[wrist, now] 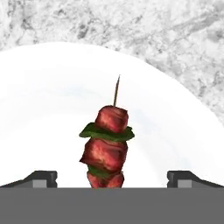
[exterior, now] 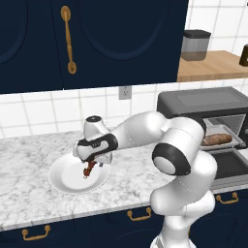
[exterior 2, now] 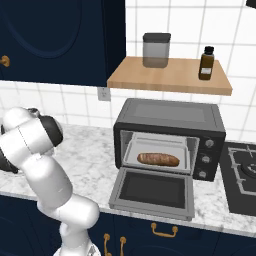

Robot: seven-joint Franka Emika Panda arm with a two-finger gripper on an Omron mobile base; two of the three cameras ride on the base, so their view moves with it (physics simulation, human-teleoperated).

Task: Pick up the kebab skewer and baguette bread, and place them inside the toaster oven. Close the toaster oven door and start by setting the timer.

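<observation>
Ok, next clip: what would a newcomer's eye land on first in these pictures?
Probably the kebab skewer, lying on the white plate on the marble counter, with the open gripper poised right over it, one finger on each side. Next, the toaster oven to the right: its door hangs open and flat, and the baguette bread already sits on the tray inside.
</observation>
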